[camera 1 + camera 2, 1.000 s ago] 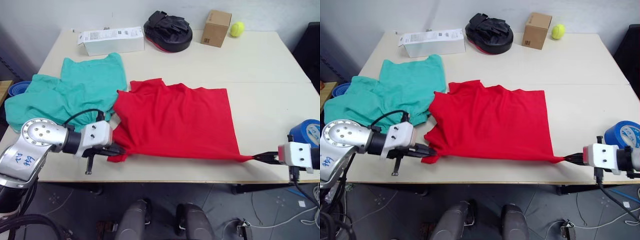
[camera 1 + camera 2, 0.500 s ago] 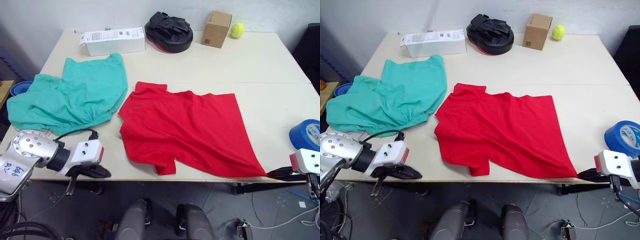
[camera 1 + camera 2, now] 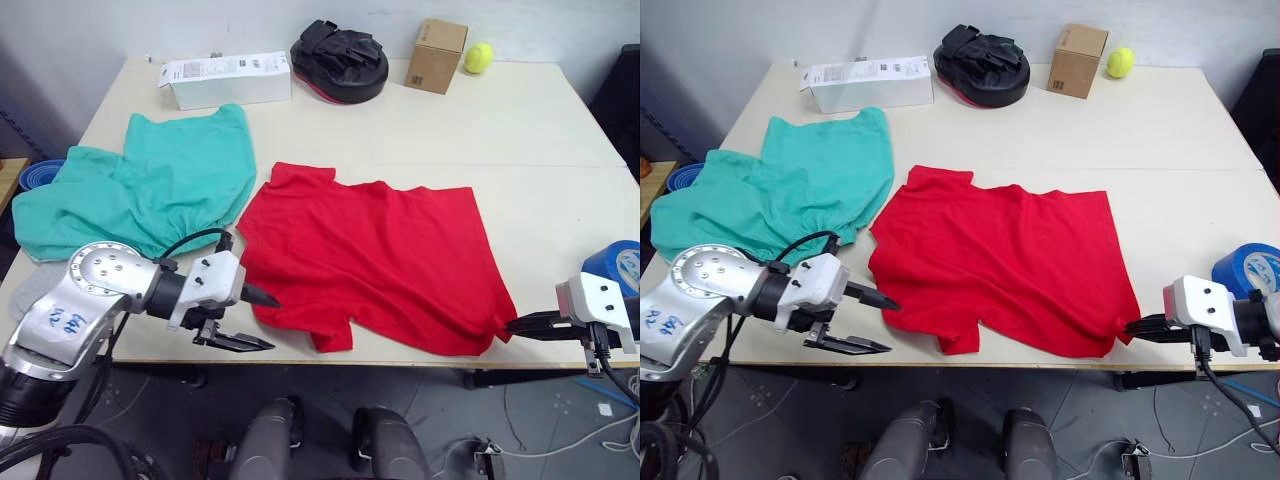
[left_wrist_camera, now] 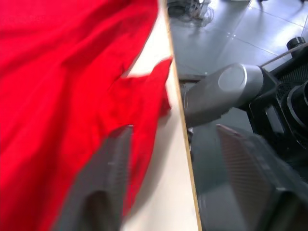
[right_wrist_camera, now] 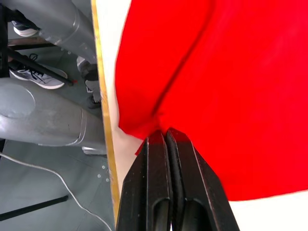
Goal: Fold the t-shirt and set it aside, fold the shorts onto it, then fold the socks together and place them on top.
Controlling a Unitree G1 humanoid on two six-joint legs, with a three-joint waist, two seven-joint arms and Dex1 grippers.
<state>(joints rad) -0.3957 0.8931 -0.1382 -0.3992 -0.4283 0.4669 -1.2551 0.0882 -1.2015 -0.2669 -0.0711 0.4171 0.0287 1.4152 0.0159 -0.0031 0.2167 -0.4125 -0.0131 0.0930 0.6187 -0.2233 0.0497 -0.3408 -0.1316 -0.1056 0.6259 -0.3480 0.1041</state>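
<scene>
The red t-shirt (image 3: 380,255) lies loosely spread and wrinkled at the middle of the table (image 3: 520,130), its lower hem at the right. My left gripper (image 3: 258,320) is open at the shirt's near left corner, with one finger over the cloth (image 4: 57,72) and the other past the table's edge, and it holds nothing. My right gripper (image 3: 510,325) is shut on the shirt's near right corner (image 5: 144,120), low at the front edge. The teal-green shorts (image 3: 150,185) lie crumpled at the left. A grey sock is partly in view beside my left arm.
Along the back stand a white box (image 3: 225,80), a black padded item (image 3: 338,60), a cardboard box (image 3: 435,55) and a tennis ball (image 3: 477,57). A blue tape roll (image 3: 620,262) sits at the right edge behind my right gripper.
My left gripper let go of the shirt's left corner, drew back to the left, then came back open. The stretched shirt went slack. My right gripper kept its corner and moved inward.
</scene>
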